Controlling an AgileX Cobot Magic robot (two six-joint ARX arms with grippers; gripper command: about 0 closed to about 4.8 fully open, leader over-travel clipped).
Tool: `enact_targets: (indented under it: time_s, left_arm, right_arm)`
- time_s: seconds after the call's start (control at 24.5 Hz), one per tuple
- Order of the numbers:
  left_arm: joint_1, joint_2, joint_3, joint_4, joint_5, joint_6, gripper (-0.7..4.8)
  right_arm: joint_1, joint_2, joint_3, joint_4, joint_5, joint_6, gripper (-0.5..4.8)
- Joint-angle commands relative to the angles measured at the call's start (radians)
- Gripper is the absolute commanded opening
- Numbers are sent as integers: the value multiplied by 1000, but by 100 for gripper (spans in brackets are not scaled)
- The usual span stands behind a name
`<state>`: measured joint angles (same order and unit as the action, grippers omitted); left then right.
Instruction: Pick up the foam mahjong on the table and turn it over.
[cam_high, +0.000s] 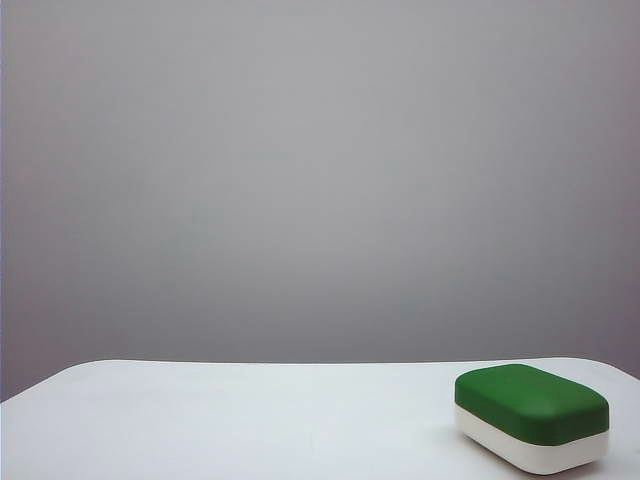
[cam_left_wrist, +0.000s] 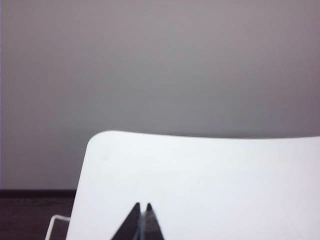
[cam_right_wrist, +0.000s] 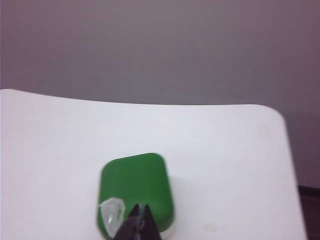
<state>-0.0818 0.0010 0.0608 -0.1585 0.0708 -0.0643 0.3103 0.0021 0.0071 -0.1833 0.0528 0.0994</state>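
The foam mahjong (cam_high: 532, 416) lies flat on the white table (cam_high: 250, 420) at the front right, dark green face up, cream-white body underneath. In the right wrist view the mahjong (cam_right_wrist: 135, 187) sits just beyond my right gripper (cam_right_wrist: 141, 206), whose dark fingertips are nearly shut, most likely on something thin, in front of the tile's near end. A pale shiny piece shows in front of the green face beside the tips. My left gripper (cam_left_wrist: 142, 205) is shut and empty, over bare table near the left corner. Neither gripper shows in the exterior view.
A plain grey wall stands behind the table. The table's rounded left corner (cam_left_wrist: 97, 140) and dark floor (cam_left_wrist: 35, 215) lie close to my left gripper. The table's right edge (cam_right_wrist: 290, 170) runs a little way beyond the tile.
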Motion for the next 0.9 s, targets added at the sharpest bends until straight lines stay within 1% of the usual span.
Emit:
enact_targets:
  time_s: [0.04, 0.12, 0.24, 0.37, 0.57, 0.65, 0.69, 0.9]
  left_arm:
    - [1, 0, -37, 50, 4, 3, -5]
    - [1, 0, -48, 57, 4, 3, -5]
    - [1, 0, -55, 58, 4, 4, -5]
    - [2, 0, -55, 58, -7, 4, -5]
    - [2, 0, -55, 0, -6, 4, -5]
    - [2, 0, -54, -20, -3, -22, -5]
    - [2, 0, -54, -19, -3, -42, -5]
    - [1, 0, -54, -19, -3, -42, -5]
  right_arm:
    - [-43, 1, -6, 13, 19, -7, -7]
    - [-80, 1, -6, 14, 5, -6, -7]
    - [-138, 1, -6, 14, -55, 5, -7]
    - [-177, 1, -6, 0, -83, 14, -7]
    - [-186, 1, -6, 0, -73, 20, -5]
    - [-186, 1, -6, 0, -72, 20, -5]
    - [-186, 1, -6, 0, -70, 20, -5]
    - [-186, 0, -6, 3, -74, 20, -5]
